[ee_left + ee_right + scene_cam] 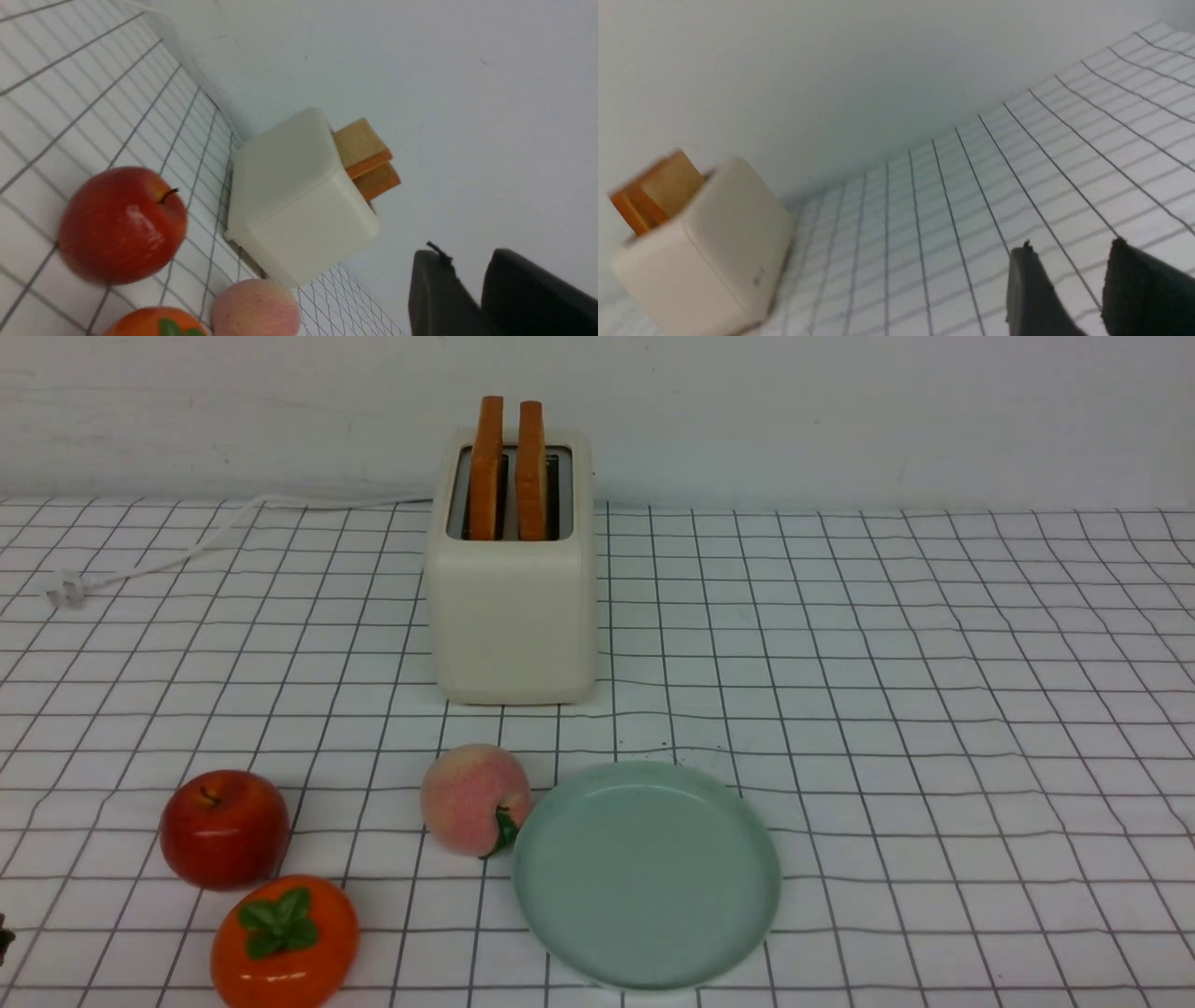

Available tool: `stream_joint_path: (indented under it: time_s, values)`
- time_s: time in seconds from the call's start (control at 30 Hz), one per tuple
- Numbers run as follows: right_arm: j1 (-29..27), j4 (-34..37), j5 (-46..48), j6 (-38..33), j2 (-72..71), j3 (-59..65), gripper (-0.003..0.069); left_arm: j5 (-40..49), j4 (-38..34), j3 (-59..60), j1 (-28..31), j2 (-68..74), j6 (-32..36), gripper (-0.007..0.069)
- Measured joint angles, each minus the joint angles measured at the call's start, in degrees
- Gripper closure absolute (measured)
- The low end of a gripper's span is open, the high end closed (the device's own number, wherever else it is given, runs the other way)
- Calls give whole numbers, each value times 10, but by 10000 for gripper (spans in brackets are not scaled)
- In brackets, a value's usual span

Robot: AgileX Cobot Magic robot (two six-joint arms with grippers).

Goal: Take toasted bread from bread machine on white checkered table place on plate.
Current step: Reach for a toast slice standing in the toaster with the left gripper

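Toasted bread (509, 467) stood upright in bread machine (512, 616) slots | left gripper (474, 289) and right gripper (1073, 280): jaws slightly spread, empty | best approach was pinching one slice's faces, lifting straight up

No readable text, labels, numbers (faint mark (758, 279) on bread machine (705, 261) illegible).

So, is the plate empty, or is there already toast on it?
Empty. The plate shows only its bare green surface, and both slices of toasted bread stand in the slots of the bread machine.
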Motion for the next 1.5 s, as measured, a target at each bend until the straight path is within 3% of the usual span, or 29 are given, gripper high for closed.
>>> stream_joint_path:
  time_s: [0.17,0.3,0.43,0.57,0.7,0.8,0.9,1.0,1.1,1.33,1.5]
  values:
    - [7,-5,19,21,17,-39,423,36,4,-86,0,45,87,638]
    - [58,-36,196,-24,122,-195,488,80,6,-200,0,178,205,638]
    - [127,-44,390,-136,245,-369,572,147,8,-310,0,330,266,638]
    - [174,-46,505,-180,333,-488,628,202,10,-416,0,480,314,638]
    - [196,-46,521,-189,382,-551,649,220,-2,-497,-20,598,368,638]
    - [201,-46,507,-190,406,-571,649,216,1,-541,-77,664,405,638]
    - [202,-33,488,-195,423,-583,649,189,23,-574,-124,709,418,638]
    - [202,-6,453,-224,431,-591,649,141,52,-603,-133,764,426,631]
    - [202,26,406,-256,435,-594,648,103,60,-620,-133,801,436,587]
    - [202,154,324,-356,436,-595,643,32,62,-678,-133,924,462,274]
    - [202,189,322,-385,436,-595,639,13,62,-712,-133,984,463,185]
